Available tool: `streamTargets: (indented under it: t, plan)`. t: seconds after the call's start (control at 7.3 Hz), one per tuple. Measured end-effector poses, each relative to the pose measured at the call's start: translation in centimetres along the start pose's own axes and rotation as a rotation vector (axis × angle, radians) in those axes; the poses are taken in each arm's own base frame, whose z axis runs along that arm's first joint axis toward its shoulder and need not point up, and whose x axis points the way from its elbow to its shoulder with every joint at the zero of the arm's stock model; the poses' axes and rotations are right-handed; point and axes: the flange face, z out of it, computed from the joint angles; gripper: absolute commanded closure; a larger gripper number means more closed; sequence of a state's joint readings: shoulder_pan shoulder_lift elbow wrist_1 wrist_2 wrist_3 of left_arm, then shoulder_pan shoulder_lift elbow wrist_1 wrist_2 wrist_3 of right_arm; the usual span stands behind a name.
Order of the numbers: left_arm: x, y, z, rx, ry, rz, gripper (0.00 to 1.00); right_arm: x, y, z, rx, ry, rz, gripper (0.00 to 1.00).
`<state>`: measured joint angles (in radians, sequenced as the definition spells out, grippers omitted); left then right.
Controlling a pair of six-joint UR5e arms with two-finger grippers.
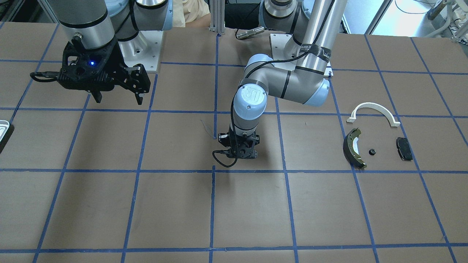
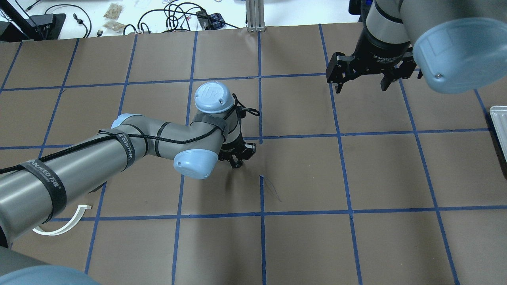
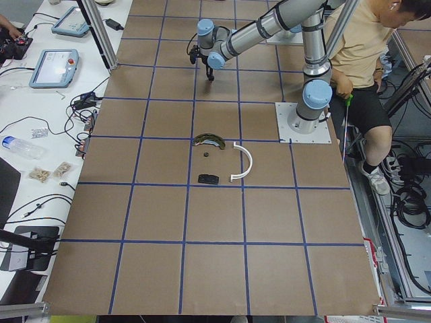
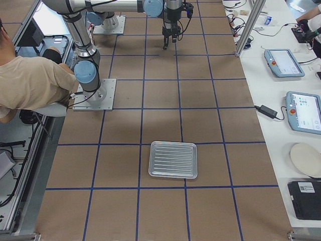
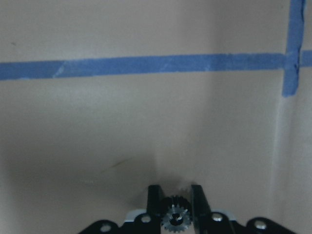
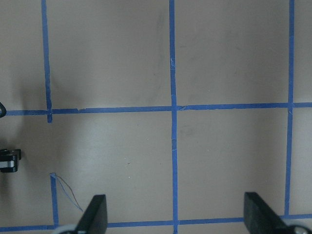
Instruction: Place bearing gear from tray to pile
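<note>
My left gripper [image 5: 175,194] is shut on a small toothed bearing gear [image 5: 175,217], held low over the middle of the table [image 2: 237,160]. In the front view only its black body [image 1: 239,148] shows. My right gripper [image 1: 117,98] is open and empty, hovering high over the table; its fingers [image 6: 95,214] stand wide apart in the right wrist view. The silvery tray [image 4: 173,159] lies at the table's end on my right, only its edge [image 2: 499,118] in the overhead view. The pile is a brake shoe [image 1: 353,148], a white arc [image 1: 373,111], a black pad [image 1: 404,148] and a small black part [image 1: 372,152].
Brown table with a blue tape grid [image 2: 340,134]. The arm base plates [image 1: 144,47] stand at the robot's edge. A person [image 3: 363,40] sits beside the left arm's base. Benches with pendants and cables line the far side [image 4: 283,63].
</note>
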<state>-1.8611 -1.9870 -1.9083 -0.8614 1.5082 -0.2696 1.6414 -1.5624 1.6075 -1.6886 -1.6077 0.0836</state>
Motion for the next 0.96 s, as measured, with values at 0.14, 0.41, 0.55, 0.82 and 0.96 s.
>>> streamTargets:
  t: [0.14, 0.41, 0.55, 0.82, 0.96]
  plan:
    - [-0.6, -1.4, -1.8, 0.016, 0.0, 0.003, 1.0, 0.0, 0.0, 0.0, 0.0, 0.0, 0.0, 0.0]
    - [-6.9, -6.8, -8.4, -0.023, -0.009, -0.001, 1.0, 0.0, 0.0, 0.0, 0.0, 0.002, 0.0, 0.0]
    - [-12.3, -9.2, -11.9, -0.061, -0.011, -0.004, 1.0, 0.0, 0.0, 0.0, 0.001, 0.003, -0.001, 0.0]
    - [-25.4, -10.9, -15.3, -0.129, -0.041, 0.014, 1.0, -0.1, 0.1, 0.0, 0.002, 0.007, -0.002, 0.0]
    - [-31.6, -10.4, -15.6, -0.161, -0.086, 0.043, 1.0, -0.1, 0.1, 0.0, 0.002, 0.008, -0.002, 0.0]
